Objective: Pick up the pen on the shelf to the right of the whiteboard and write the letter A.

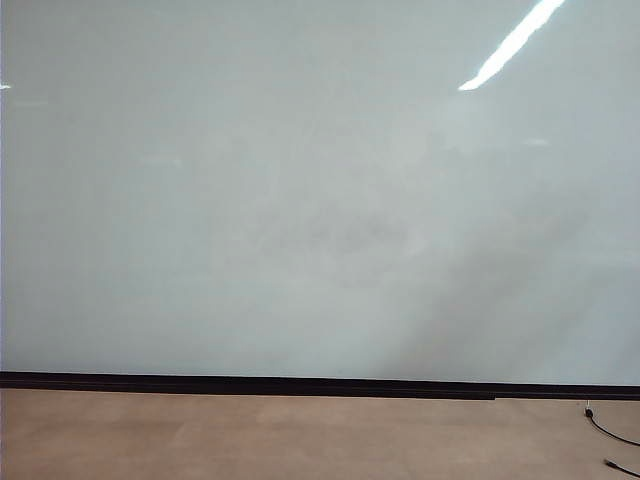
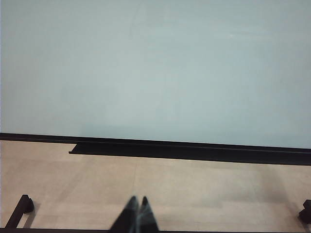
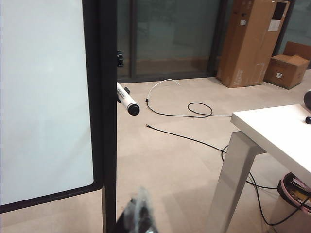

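Since board (image 1: 300, 200) blank in every view, no A on it, so nothing done so far. Pen (image 3: 127, 102) sticking out from board's right edge frame (shelf itself not clear to me), untouched. Right gripper (image 3: 140, 213) low near that frame, well short of pen, jaws together, empty. Left gripper (image 2: 138, 216) over floor facing board, jaws together too. Left: reach, grab pen, write.

the pen (image 3: 127, 103) — its rear hidden behind the whiteboard (image 3: 43, 97) frame — right claw (image 3: 140, 213) blurred, cut off.
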